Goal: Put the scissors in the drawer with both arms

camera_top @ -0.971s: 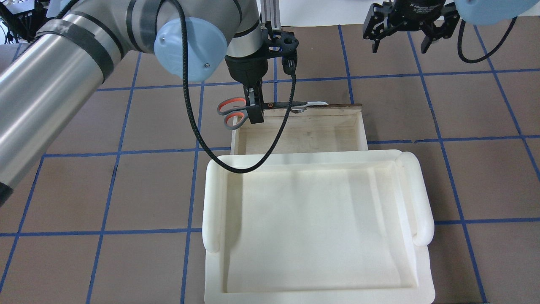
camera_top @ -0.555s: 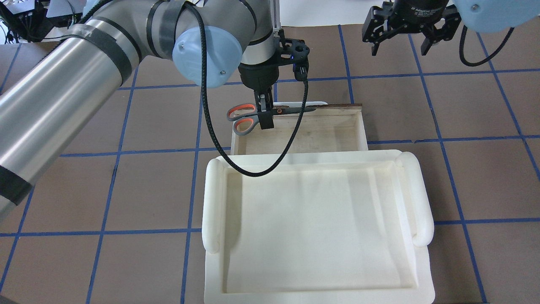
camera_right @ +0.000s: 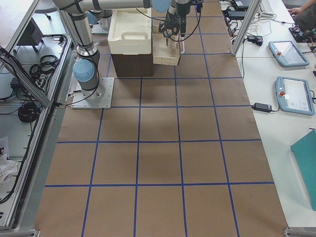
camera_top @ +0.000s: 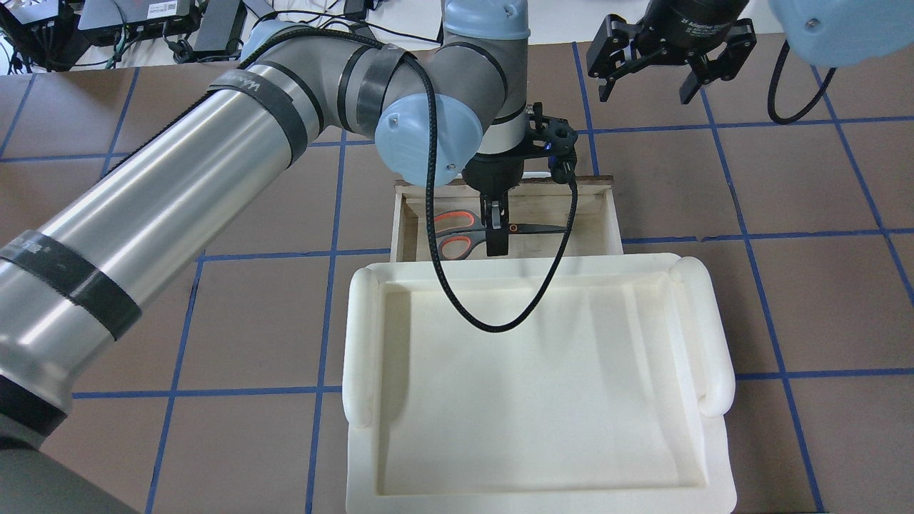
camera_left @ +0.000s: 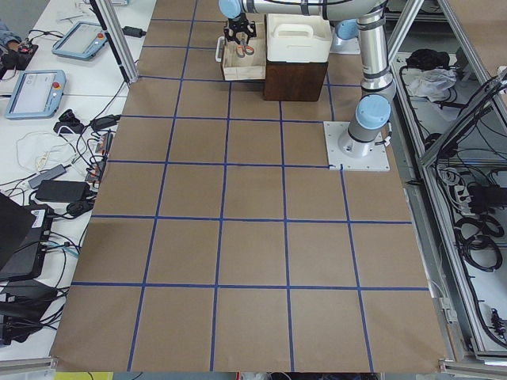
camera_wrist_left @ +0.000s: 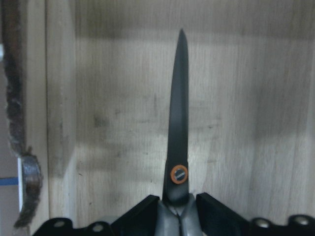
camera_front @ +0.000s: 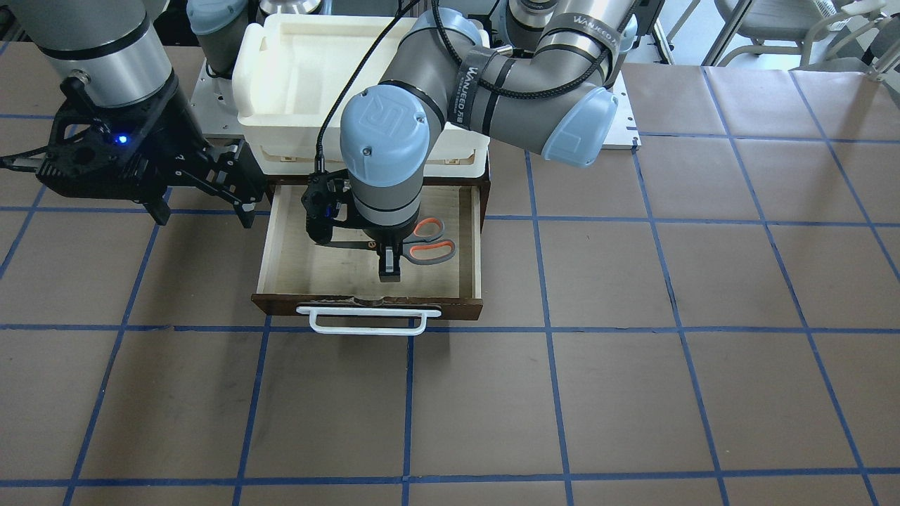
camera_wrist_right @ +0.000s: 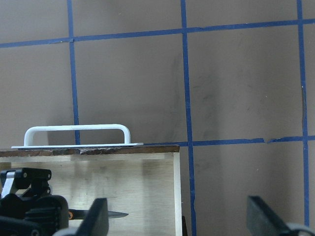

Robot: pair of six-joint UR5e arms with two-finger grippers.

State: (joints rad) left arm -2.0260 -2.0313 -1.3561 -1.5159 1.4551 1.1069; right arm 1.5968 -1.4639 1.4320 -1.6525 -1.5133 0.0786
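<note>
The scissors (camera_top: 457, 233) have grey handles with orange-red loops and a dark blade (camera_wrist_left: 178, 123). My left gripper (camera_top: 495, 237) is shut on them near the pivot and holds them level inside the open drawer (camera_top: 613, 214), low over its pale floor. In the front view the left gripper (camera_front: 389, 268) and scissors (camera_front: 430, 242) sit over the drawer's middle, behind its white handle (camera_front: 369, 320). My right gripper (camera_top: 645, 86) is open and empty, hovering beyond the drawer's front corner. Its wrist view shows the drawer handle (camera_wrist_right: 76, 130) and the blade tip (camera_wrist_right: 117, 214).
A white foam tray (camera_top: 714, 335) sits on top of the brown cabinet, right behind the open drawer. The brown table with blue tape grid lines (camera_front: 633, 393) spreads around it. Tablets and cables lie on side tables (camera_left: 47, 87).
My left arm has carried the scissors from over the drawer's front edge to the right and down into the drawer's interior. My right gripper has shifted slightly left and stays open.
</note>
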